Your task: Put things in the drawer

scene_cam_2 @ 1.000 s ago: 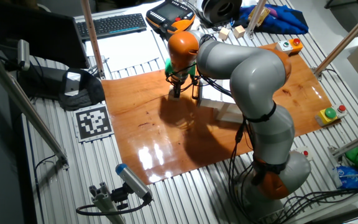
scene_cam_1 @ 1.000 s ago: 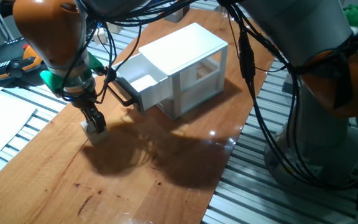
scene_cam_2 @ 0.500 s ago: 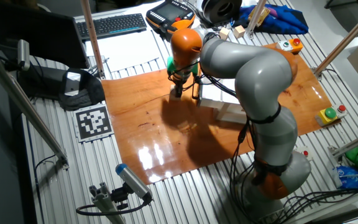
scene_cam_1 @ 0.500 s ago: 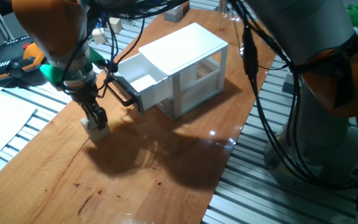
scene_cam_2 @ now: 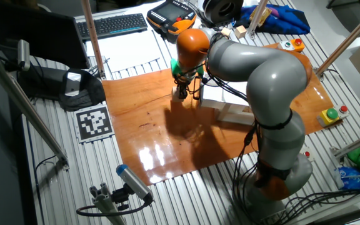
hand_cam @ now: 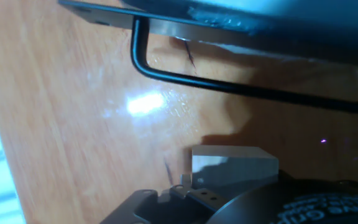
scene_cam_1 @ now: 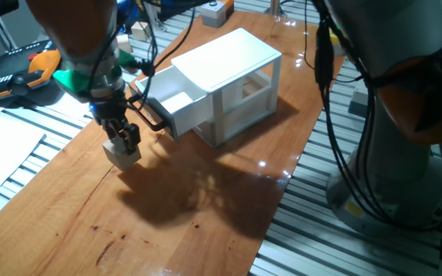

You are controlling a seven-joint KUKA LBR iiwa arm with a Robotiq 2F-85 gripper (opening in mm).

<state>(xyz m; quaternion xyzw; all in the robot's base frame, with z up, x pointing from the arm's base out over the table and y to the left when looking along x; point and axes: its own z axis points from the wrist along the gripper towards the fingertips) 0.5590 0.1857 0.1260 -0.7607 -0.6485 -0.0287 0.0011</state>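
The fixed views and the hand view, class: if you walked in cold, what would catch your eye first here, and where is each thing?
First, the big grey and orange arm arching over the wooden table. Next, its gripper, left of the white cabinet, shut on a small pale cube held just above the board. Then the upper drawer, pulled open toward the gripper, its black bar handle close by in the hand view.

**A robot lab**

This place is a lab for testing robots. A big grey and orange robot arm [scene_cam_2: 264, 81] stands at a wooden board [scene_cam_2: 161, 134] on a metal table [scene_cam_2: 55, 162]. A keyboard [scene_cam_2: 111, 25], a square code sign [scene_cam_2: 95, 122], loose cables [scene_cam_2: 49, 165] and a green push button [scene_cam_2: 332, 114] sit around it.
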